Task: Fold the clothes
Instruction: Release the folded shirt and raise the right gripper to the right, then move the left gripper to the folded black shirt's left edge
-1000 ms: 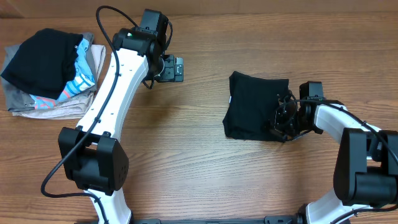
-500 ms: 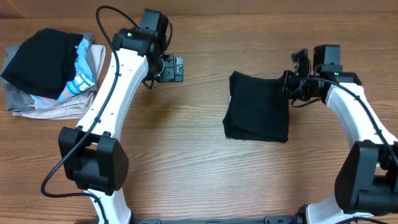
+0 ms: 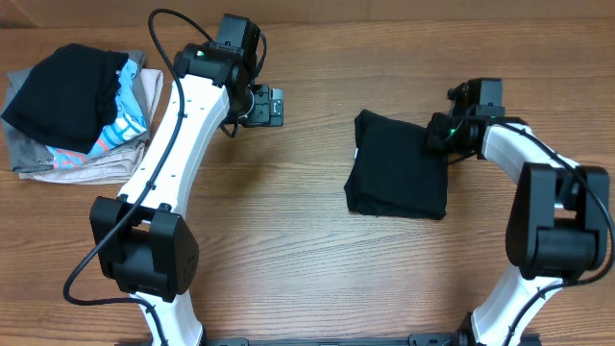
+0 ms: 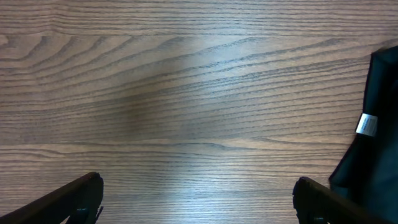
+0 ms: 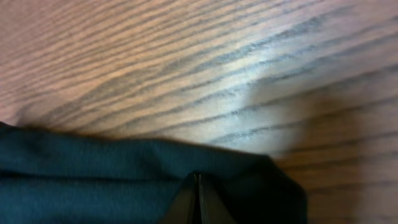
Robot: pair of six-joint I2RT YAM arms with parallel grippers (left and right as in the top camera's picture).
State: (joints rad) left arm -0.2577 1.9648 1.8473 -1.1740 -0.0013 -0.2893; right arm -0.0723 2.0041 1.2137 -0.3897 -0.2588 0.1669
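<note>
Wood table (image 3: 307, 279); black shirt (image 3: 394, 178) lies folded, right of centre. L gripper (image 3: 275, 107) spread wide, empty, well apart. R gripper (image 3: 438, 135) clenched at shirt's far right corner, can't tell if pinching cloth; lifting away w/ fabric snagged could undo fold
</note>
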